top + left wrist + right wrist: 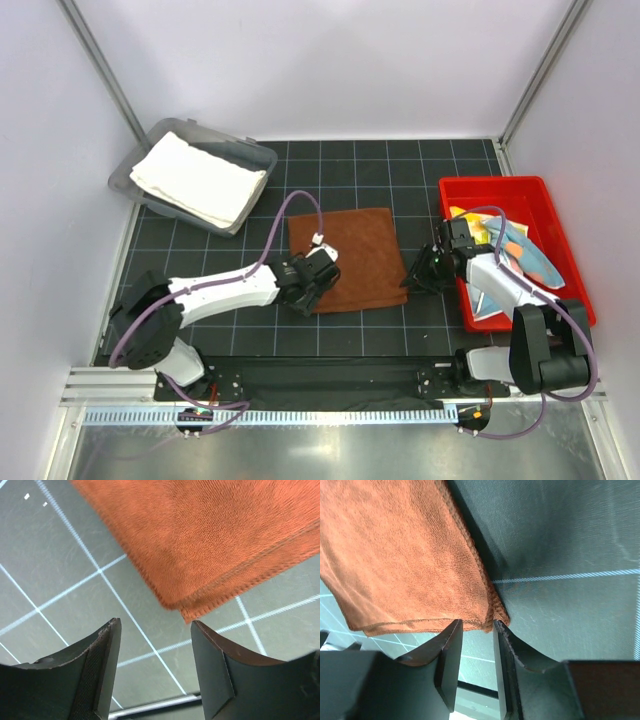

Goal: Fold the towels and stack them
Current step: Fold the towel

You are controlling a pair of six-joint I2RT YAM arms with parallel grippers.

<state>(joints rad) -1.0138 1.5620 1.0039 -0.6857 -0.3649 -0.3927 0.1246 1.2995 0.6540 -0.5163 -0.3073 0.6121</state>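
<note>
- Rust-brown towel (pixel 342 258) lies flat at centre, folded double, hems aligned, not yet stacked.
- Cream-white towel (pixel 200 180) sits folded in grey tub (pixel 220 133), 10 o'clock.
- Blue dotted towel (pixel 530 255) and yellow towel (pixel 466 214) lie loose in red bin (pixel 490 183), 3 o'clock: both left to fold.
- Left gripper (pixel 155 625) wide, empty, at the brown towel's 7 o'clock corner; right gripper (pixel 478 625) narrowly parted, clamping nothing, at its 5 o'clock corner.

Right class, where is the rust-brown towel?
In the top view the rust-brown towel lies mid-table on the grid mat, between the grey tray, far left, and the red bin, right.
</note>
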